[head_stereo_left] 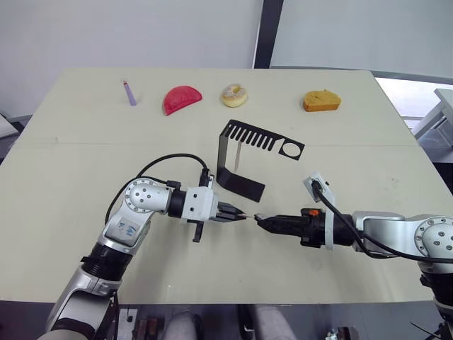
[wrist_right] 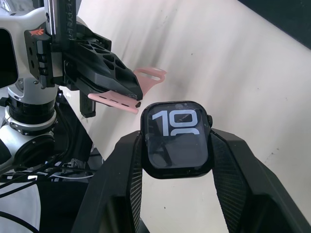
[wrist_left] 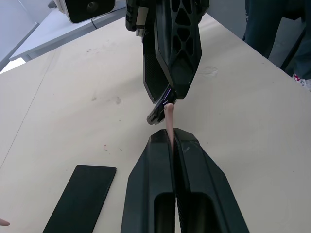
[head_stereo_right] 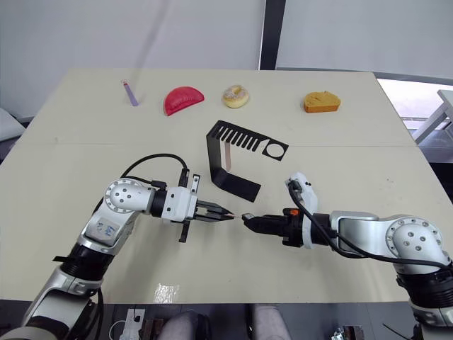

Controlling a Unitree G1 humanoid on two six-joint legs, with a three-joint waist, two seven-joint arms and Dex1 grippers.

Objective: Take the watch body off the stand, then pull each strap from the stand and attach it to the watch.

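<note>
Watch body [wrist_right: 177,139]: small, rigid, slick-screened; right gripper [wrist_right: 176,145] pinches its side edges.
Strap [wrist_right: 116,100]: light, floppy; left gripper [wrist_left: 171,141] pressed together on one end.

Lab: test table [head_stereo_left: 71,212] with a few items on it, plain white walls [head_stereo_left: 106,35].

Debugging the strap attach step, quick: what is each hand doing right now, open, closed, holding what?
Left hand: closed on a pink strap.
Right hand: closed on the watch body, screen facing its wrist camera.
</note>
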